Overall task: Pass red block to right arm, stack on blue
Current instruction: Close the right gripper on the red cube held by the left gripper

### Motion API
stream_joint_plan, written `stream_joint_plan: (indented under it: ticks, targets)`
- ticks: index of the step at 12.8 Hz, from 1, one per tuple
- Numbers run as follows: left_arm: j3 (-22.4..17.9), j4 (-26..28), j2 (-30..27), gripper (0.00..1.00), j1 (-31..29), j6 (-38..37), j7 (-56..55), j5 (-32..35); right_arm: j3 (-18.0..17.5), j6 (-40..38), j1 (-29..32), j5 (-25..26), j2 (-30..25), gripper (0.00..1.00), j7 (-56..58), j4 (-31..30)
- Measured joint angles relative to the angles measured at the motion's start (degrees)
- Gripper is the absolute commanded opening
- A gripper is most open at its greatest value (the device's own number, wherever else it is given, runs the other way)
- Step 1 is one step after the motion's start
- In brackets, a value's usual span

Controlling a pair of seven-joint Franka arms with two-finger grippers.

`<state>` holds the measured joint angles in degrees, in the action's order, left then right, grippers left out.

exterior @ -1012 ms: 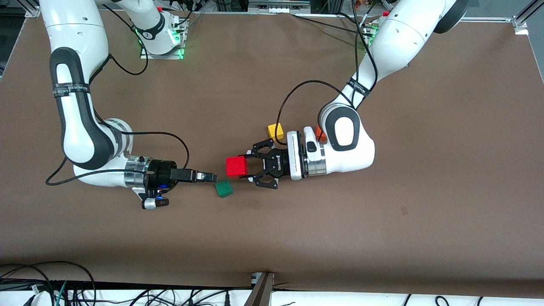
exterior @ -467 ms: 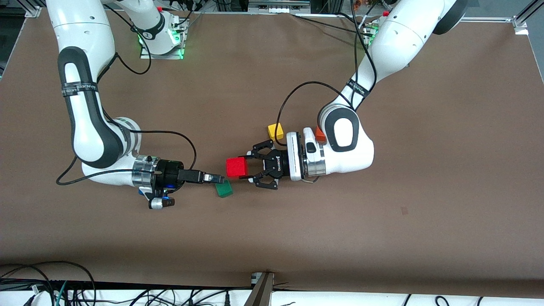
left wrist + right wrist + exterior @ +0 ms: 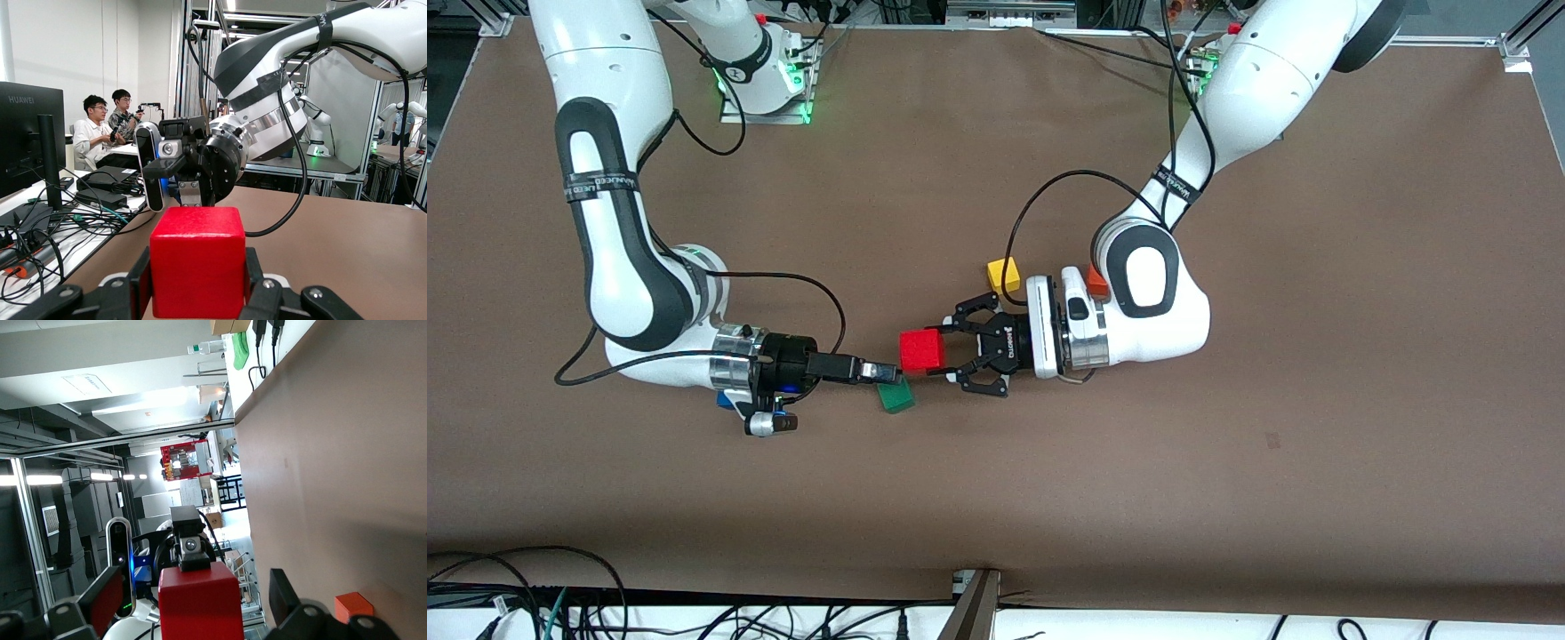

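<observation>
The red block (image 3: 921, 349) hangs above the table, and my left gripper (image 3: 937, 352) is shut on it, its black pads (image 3: 141, 280) pressed to two sides of the cube (image 3: 198, 261). My right gripper (image 3: 889, 370) faces it from the right arm's end. It is open, with its fingers (image 3: 110, 592) spread around the red block (image 3: 198, 599) and a gap on each side. The blue cube (image 3: 724, 399) shows only as a corner under the right wrist.
A green cube (image 3: 895, 396) lies on the table just under the right gripper's tip. A yellow cube (image 3: 1004, 274) and an orange cube (image 3: 1096, 283) sit beside the left wrist, farther from the front camera. The orange cube (image 3: 351, 607) also shows in the right wrist view.
My right arm has slid toward the red block, bringing its fingers around it. The blue cube's corner has come into view under the wrist. The left arm has stayed still.
</observation>
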<state>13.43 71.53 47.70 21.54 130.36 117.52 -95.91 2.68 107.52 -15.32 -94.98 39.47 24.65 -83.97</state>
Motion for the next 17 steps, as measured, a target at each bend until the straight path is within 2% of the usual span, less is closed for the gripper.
stream_joint_plan:
  ticks: [6,17]
  targets:
    - [0.0,-0.3,0.0,0.00,0.0,0.0,0.0,0.0,0.0,2.3,-1.7,-0.7,0.1,0.80,0.0,0.0]
    - [0.0,-0.3,0.0,0.00,0.1,0.0,0.0,0.0,0.0,2.5,-1.7,-1.1,0.0,0.80,-0.9,0.0]
